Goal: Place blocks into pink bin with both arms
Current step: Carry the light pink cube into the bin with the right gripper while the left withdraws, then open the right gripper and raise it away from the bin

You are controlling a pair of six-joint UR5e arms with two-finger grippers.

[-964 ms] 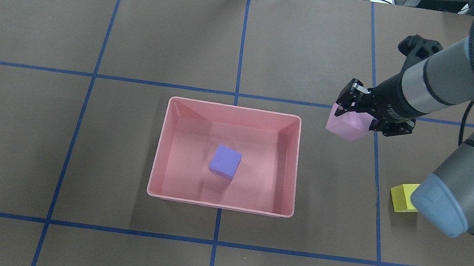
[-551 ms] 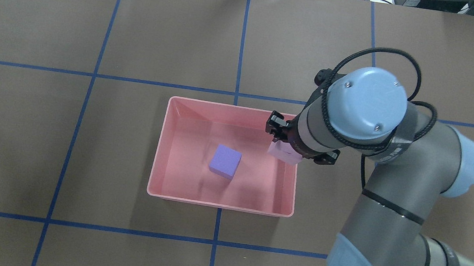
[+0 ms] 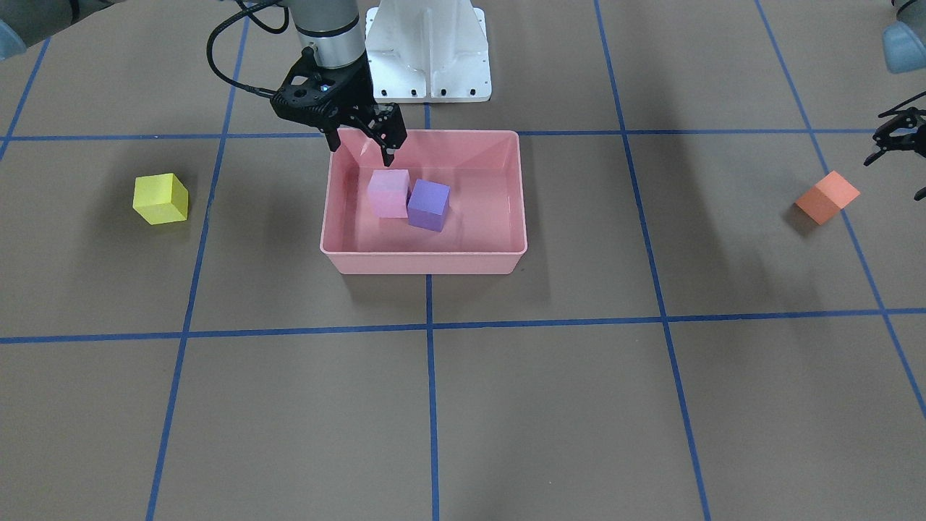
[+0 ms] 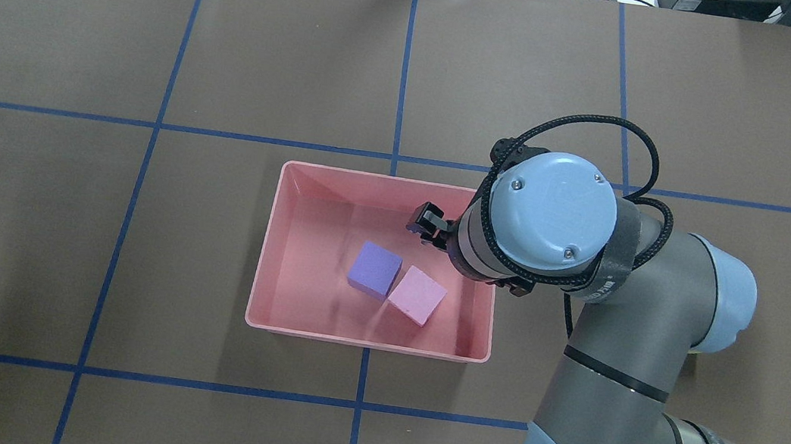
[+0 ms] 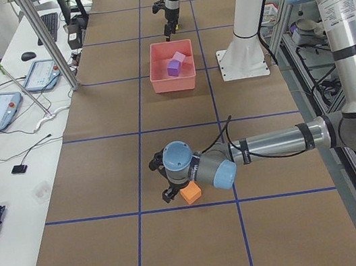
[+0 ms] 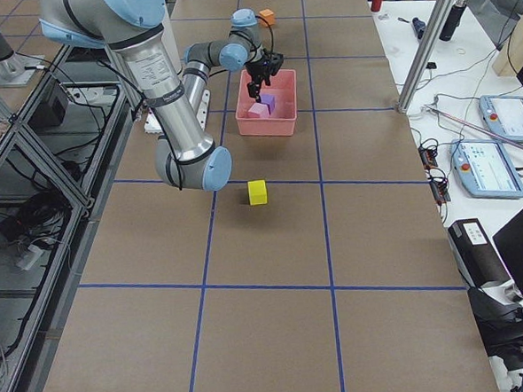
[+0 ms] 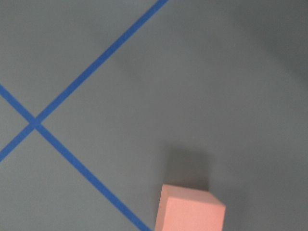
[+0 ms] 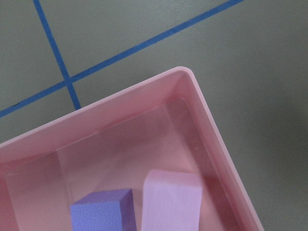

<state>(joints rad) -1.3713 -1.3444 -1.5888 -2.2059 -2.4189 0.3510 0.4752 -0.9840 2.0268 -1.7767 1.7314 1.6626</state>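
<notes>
The pink bin (image 4: 364,342) holds the purple cube (image 4: 375,270) and the light pink cube (image 4: 417,295), which lie touching on its floor; both also show in the front view, purple (image 3: 428,205) and pink (image 3: 388,193). My right gripper (image 3: 362,148) is open and empty above the bin's right side, just above the pink cube. The yellow cube (image 3: 160,198) lies on the table out to my right, hidden under my right arm in the overhead view. The orange cube (image 3: 827,197) lies far to my left. My left gripper (image 3: 913,163) hovers open just beside it.
The brown paper table has blue tape grid lines. The white robot base (image 3: 428,51) stands on the near side of the bin. My right arm's elbow (image 4: 646,408) spans the table's near-right part. Operator benches with tablets run along the far side.
My right gripper carried the light pink cube leftward from beside the bin to over it and let it go. The cube now rests next to the purple cube.
</notes>
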